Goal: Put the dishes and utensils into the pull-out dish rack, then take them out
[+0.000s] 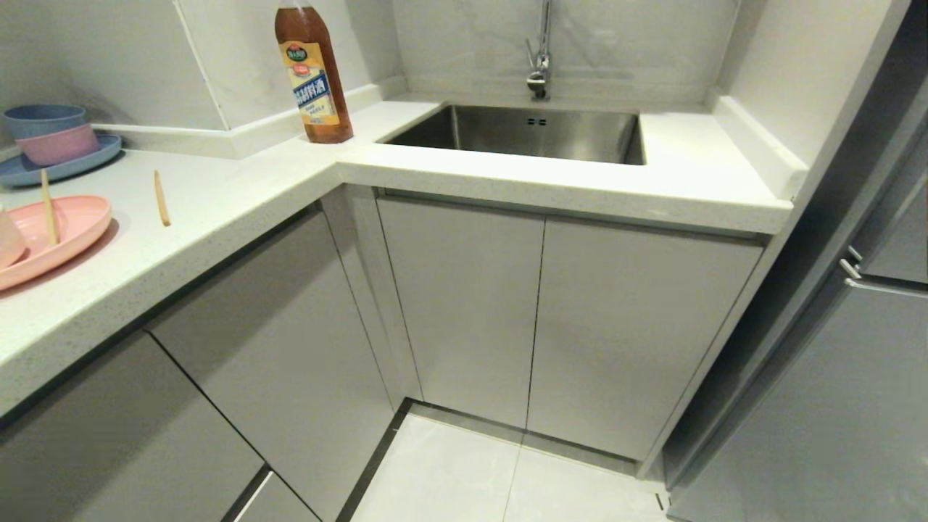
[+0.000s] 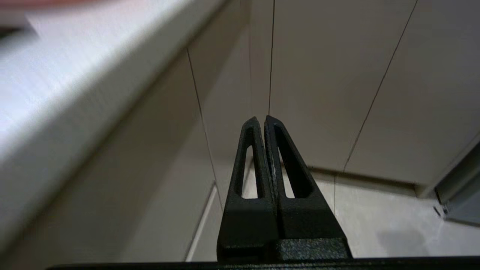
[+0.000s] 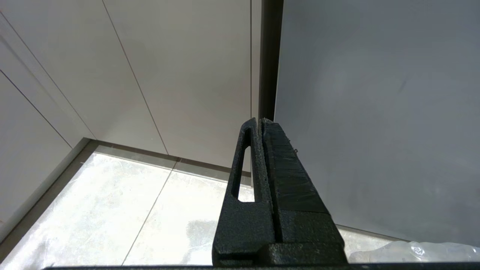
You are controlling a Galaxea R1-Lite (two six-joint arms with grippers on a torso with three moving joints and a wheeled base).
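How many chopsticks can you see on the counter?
2: one chopstick lies across the pink plate; the other chopstick lies bare on the counter, right of the plate. Neither is hidden.

pink plate [image 1: 51,239] cut off at frame edge, countertop [image 2: 67,75] blurred — unreadable

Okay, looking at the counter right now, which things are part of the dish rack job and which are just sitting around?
Part of the job:
pink plate
chopstick on the plate
chopstick on the counter
blue plate with stacked small bowls

Just sitting around:
sauce bottle
sink
faucet
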